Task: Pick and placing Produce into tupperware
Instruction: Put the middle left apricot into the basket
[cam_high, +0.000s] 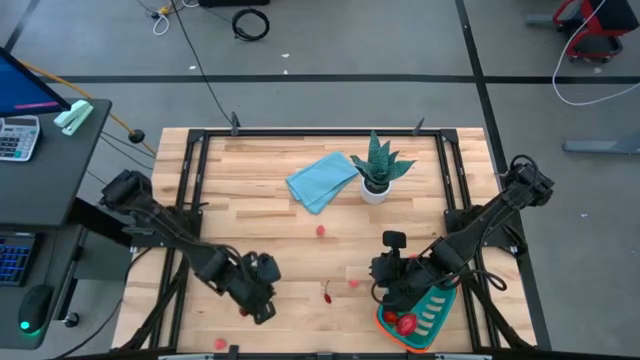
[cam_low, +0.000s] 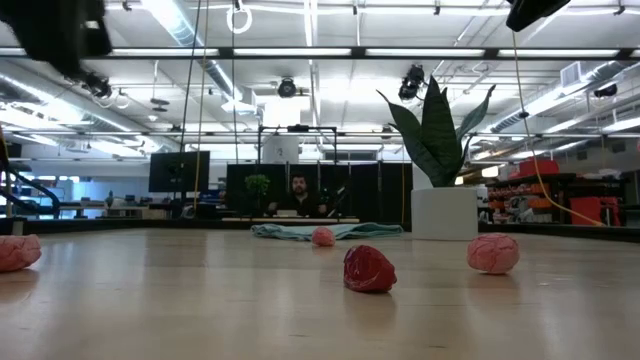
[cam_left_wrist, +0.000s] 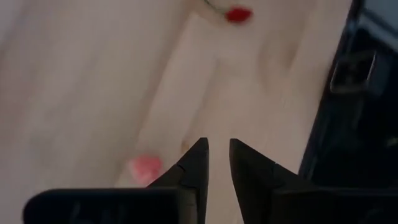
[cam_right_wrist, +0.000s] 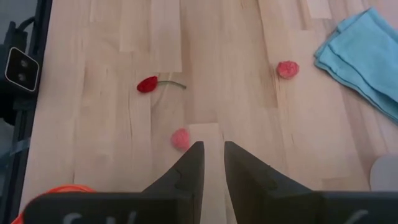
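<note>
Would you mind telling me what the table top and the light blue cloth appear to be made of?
The table top looks like pale wood, butcher-block style: narrow jointed strips with visible grain and a smooth, slightly glossy finish. The cloth looks like soft matte fabric, folded in layers with limp edges; the exact fibre cannot be told.

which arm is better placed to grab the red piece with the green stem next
Right. The right gripper hangs beside the teal ribbed plastic container, and the red stemmed piece lies in plain view ahead of its nearly shut jaws. The left gripper is about as near but farther from the container.
</note>
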